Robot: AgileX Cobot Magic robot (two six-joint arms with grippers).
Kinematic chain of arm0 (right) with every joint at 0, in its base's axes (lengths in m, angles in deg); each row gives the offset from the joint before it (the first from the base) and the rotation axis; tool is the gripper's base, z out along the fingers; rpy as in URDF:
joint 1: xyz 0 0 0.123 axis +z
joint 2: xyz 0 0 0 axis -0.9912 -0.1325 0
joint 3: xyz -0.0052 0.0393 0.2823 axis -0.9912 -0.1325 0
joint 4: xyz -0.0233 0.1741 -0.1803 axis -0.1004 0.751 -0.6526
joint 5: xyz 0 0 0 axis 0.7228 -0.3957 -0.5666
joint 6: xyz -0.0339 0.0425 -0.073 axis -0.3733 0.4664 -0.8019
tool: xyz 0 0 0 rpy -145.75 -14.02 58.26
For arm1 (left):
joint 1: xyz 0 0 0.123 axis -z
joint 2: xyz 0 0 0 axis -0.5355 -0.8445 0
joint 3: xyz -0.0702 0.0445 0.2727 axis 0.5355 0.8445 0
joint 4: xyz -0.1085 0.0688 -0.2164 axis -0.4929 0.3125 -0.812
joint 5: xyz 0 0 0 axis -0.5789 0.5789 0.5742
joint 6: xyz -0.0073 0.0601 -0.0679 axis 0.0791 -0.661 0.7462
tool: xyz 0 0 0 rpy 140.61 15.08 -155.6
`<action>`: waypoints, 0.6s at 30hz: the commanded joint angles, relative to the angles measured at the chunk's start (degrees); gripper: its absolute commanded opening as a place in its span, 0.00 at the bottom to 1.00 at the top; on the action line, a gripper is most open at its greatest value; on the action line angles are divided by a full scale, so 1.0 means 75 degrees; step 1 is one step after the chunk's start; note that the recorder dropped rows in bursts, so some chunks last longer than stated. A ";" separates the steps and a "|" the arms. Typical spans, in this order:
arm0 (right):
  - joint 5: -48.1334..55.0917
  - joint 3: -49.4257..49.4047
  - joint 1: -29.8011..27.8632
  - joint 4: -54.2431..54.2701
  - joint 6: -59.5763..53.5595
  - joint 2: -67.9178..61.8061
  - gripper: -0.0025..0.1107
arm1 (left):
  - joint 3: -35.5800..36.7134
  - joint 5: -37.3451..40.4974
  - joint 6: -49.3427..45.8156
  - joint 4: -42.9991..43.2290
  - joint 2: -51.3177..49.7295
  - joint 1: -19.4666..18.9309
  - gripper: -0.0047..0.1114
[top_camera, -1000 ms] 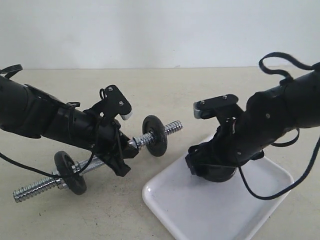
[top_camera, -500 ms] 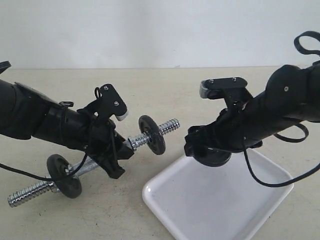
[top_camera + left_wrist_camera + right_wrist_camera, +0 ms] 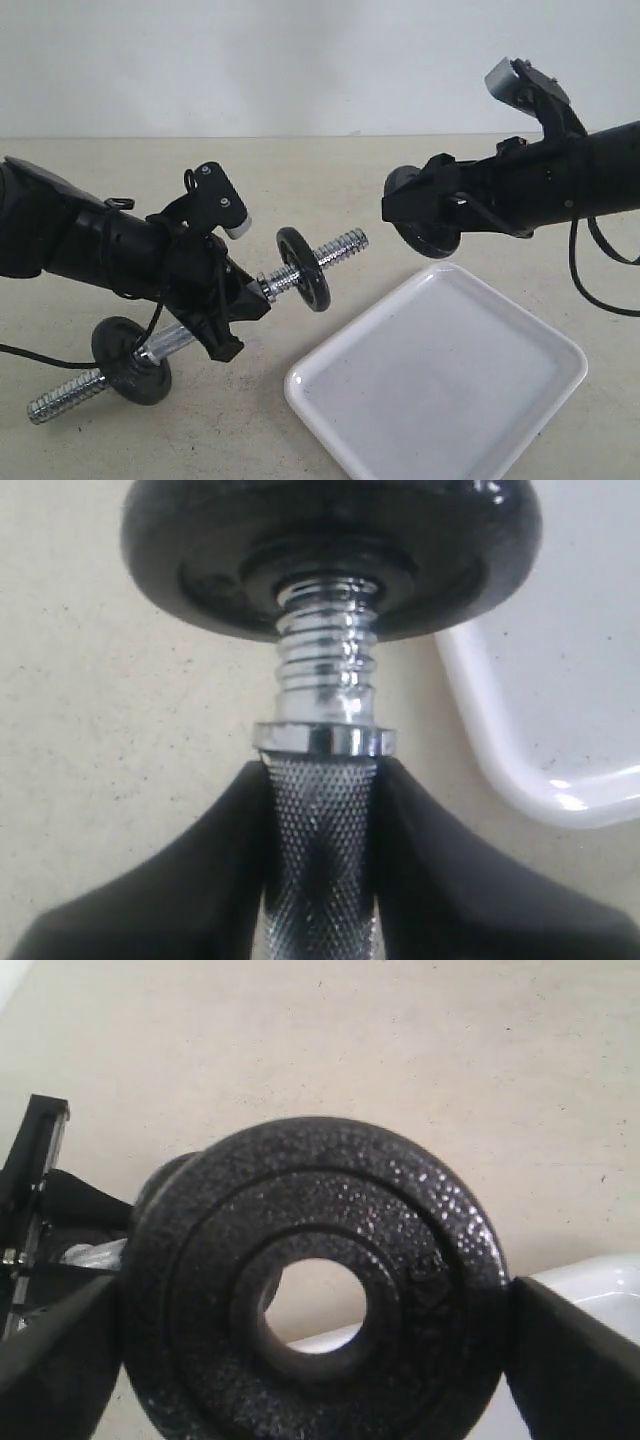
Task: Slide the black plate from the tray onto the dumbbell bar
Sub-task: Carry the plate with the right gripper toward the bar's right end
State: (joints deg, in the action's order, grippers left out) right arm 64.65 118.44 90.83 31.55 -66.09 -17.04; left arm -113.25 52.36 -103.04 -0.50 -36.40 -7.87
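My right gripper (image 3: 425, 222) is shut on the black plate (image 3: 428, 238) across its rim and holds it on edge in the air, above the far left corner of the white tray (image 3: 440, 385). In the right wrist view the black plate (image 3: 315, 1295) fills the space between the two fingers (image 3: 570, 1360), its hole facing the camera. My left gripper (image 3: 245, 290) is shut on the knurled handle of the dumbbell bar (image 3: 340, 247), held tilted off the table. The dumbbell bar (image 3: 322, 810) carries one disc (image 3: 330, 550) near its threaded end and another disc (image 3: 132, 362) at its low end.
The tray lies bare at the front right of the beige table (image 3: 320, 170). A black cable (image 3: 600, 280) hangs from the right arm beyond the tray's far side. The bar's lower threaded end (image 3: 60, 398) rests near the table's front left.
My right gripper has lifted the black plate off the tray and turned it on edge, level with the bar's free end. The left gripper has shifted the bar slightly.
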 commanded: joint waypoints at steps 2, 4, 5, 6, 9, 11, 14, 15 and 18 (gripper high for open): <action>0.0925 0.0038 -0.0146 0.0589 -0.0542 -0.0186 0.02 | -0.0116 0.0691 0.0097 -0.0349 0.0647 0.0012 0.08; 0.1045 0.0038 -0.0146 0.0656 -0.0760 -0.0238 0.02 | -0.0081 0.0643 0.0211 -0.0151 0.0647 0.0012 0.08; 0.1150 0.0038 -0.0146 0.0738 -0.0899 -0.0253 0.02 | -0.0066 0.0642 0.0211 -0.0134 0.0647 0.0012 0.08; 0.1184 0.0038 -0.0146 0.0786 -0.0996 -0.0301 0.02 | -0.0046 0.0642 0.0211 -0.0133 0.0647 0.0012 0.08; 0.1153 0.0038 -0.0157 0.0873 -0.1072 -0.0460 0.02 | -0.0042 0.0677 0.0211 -0.0133 0.0647 0.0012 0.08; 0.1261 0.0038 -0.0190 0.0961 -0.1142 -0.0656 0.02 | -0.0042 0.0761 0.0211 -0.0133 0.0647 0.0012 0.08; 0.1608 0.0038 -0.0243 0.1134 -0.1421 -0.0894 0.02 | -0.0042 0.0820 0.0211 -0.0133 0.0647 0.0012 0.08; 0.1756 0.0038 -0.0296 0.1246 -0.1487 -0.0985 0.02 | -0.0042 0.0837 0.0211 -0.0133 0.0647 0.0012 0.08; 0.2079 0.0038 -0.0444 0.1463 -0.1682 -0.1157 0.02 | -0.0042 0.0837 0.0211 -0.0133 0.0647 0.0012 0.08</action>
State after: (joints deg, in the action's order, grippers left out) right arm 75.31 118.44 88.86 38.10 -76.69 -25.28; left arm -112.28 55.11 -102.17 1.76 -34.36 -7.87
